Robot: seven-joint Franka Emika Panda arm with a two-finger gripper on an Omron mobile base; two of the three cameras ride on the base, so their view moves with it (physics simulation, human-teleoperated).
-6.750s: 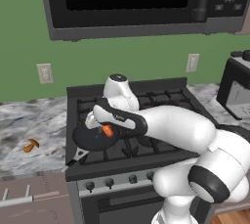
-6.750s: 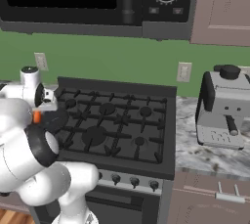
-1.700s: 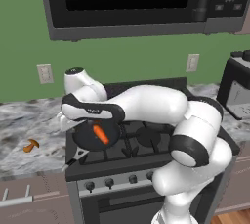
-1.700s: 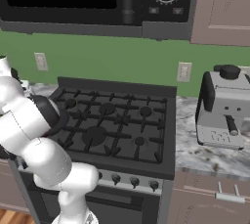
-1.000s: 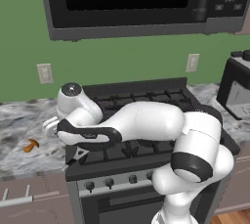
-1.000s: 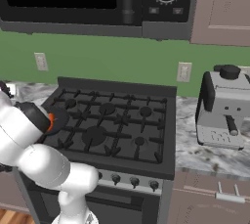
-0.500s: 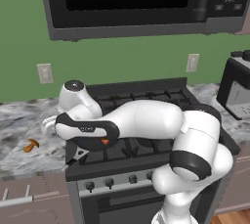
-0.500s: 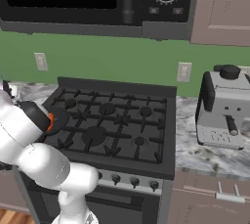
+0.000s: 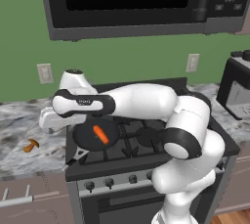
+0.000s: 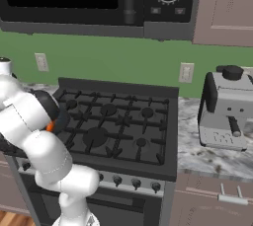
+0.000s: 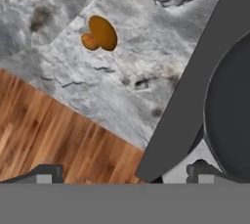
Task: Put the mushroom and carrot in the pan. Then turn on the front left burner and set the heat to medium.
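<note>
The mushroom [image 9: 31,145] lies on the marble counter left of the stove; in the hand view the mushroom [image 11: 100,34] sits at the upper left. The dark pan [image 9: 95,135] rests on the stove's front left, with the carrot [image 9: 100,134] lying inside it. The pan's rim [image 11: 228,115] shows at the right of the hand view. My gripper [image 11: 124,171] hangs open and empty above the stove's left edge, between the pan and the mushroom. In the left base view the gripper [image 9: 50,120] is up and right of the mushroom. The front left burner is hidden under the pan.
The stove's dark left edge [image 11: 195,86] runs between counter and pan. Wooden floor [image 11: 49,135] shows past the counter's front edge. Control knobs [image 9: 110,181] line the stove front. A microwave [image 9: 136,0] hangs overhead. A coffee machine [image 10: 225,106] stands on the right counter.
My hand has shifted a little left and up, off the pan toward the counter. The carrot now shows uncovered in the pan. The mushroom has not moved.
</note>
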